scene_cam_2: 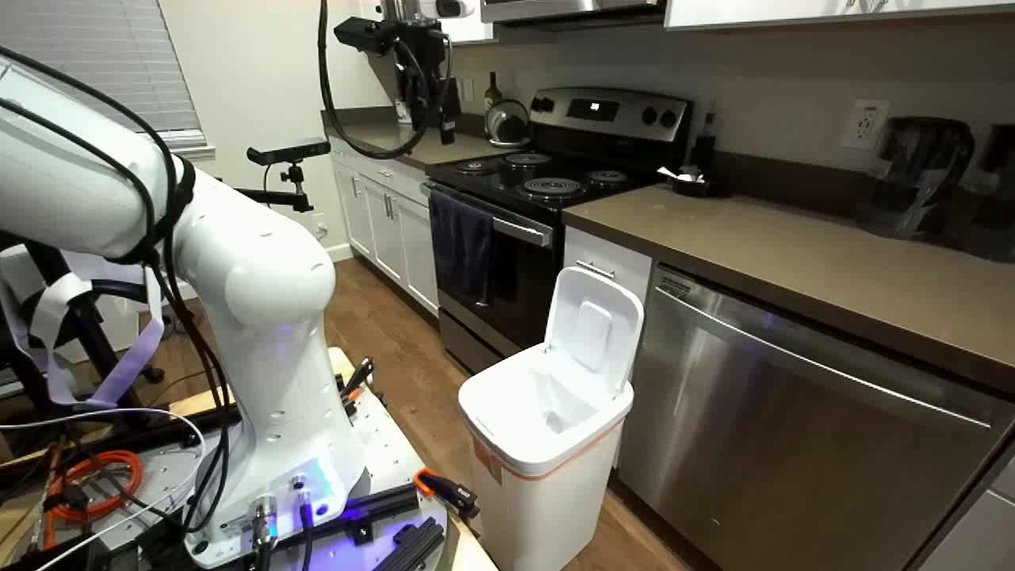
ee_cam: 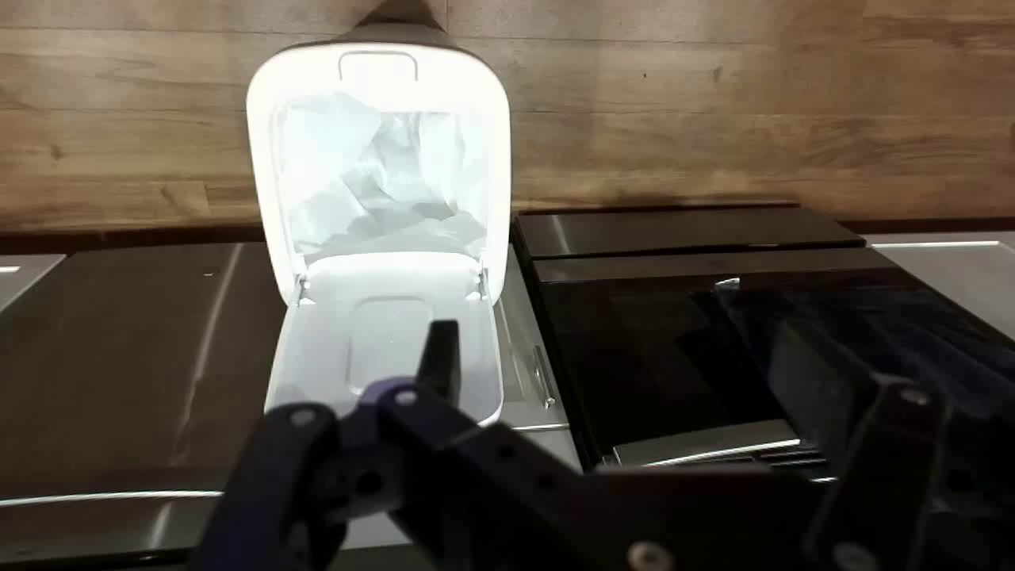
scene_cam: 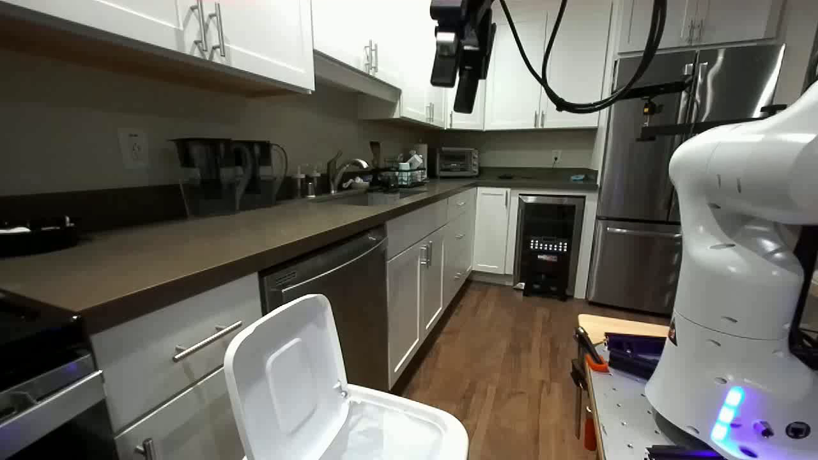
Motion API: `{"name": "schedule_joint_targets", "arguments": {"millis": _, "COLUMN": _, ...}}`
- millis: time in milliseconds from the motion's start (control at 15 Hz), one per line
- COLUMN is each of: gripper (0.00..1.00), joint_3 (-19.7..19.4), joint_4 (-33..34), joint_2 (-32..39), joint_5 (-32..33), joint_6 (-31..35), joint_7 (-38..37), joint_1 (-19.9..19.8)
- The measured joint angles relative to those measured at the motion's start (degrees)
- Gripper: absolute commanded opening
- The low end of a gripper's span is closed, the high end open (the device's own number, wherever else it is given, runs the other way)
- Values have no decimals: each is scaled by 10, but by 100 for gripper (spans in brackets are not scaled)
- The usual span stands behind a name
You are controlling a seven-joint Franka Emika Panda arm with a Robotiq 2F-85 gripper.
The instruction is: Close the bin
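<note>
Brown wood-plank floor (ee_cam: pixel 714 135) lies below. My black two-fingered hand (ee_cam: pixel 626 369), spread wide and holding nothing, hangs high; well beneath it, on that floor, stands the tall white plastic bin (scene_cam_2: pixel 539 507), long axis vertical, its hinged rounded white lid (scene_cam_2: pixel 596 325) pointing upward, leaning back toward the white drawer front (scene_cam: pixel 166 338) beyond.
</note>
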State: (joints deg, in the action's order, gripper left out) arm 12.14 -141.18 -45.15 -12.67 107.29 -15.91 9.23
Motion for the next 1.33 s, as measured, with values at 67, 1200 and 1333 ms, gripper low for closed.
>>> {"name": "schedule_joint_targets", "arguments": {"millis": 67, "gripper": 100, "joint_3": 0, "joint_4": 0, "joint_2": 0, "joint_5": 0, "joint_6": 0, "joint_7": 0, "joint_1": 0}}
{"name": "schedule_joint_targets", "arguments": {"millis": 1200, "gripper": 100, "joint_3": -1, "joint_4": -7, "joint_2": 5, "joint_5": 0, "joint_6": 6, "joint_7": 0, "joint_1": -2}}
{"name": "schedule_joint_targets", "arguments": {"millis": 1333, "gripper": 100, "joint_3": -3, "joint_4": -18, "joint_2": 21, "joint_5": 0, "joint_6": 26, "joint_7": 3, "joint_1": -2}}
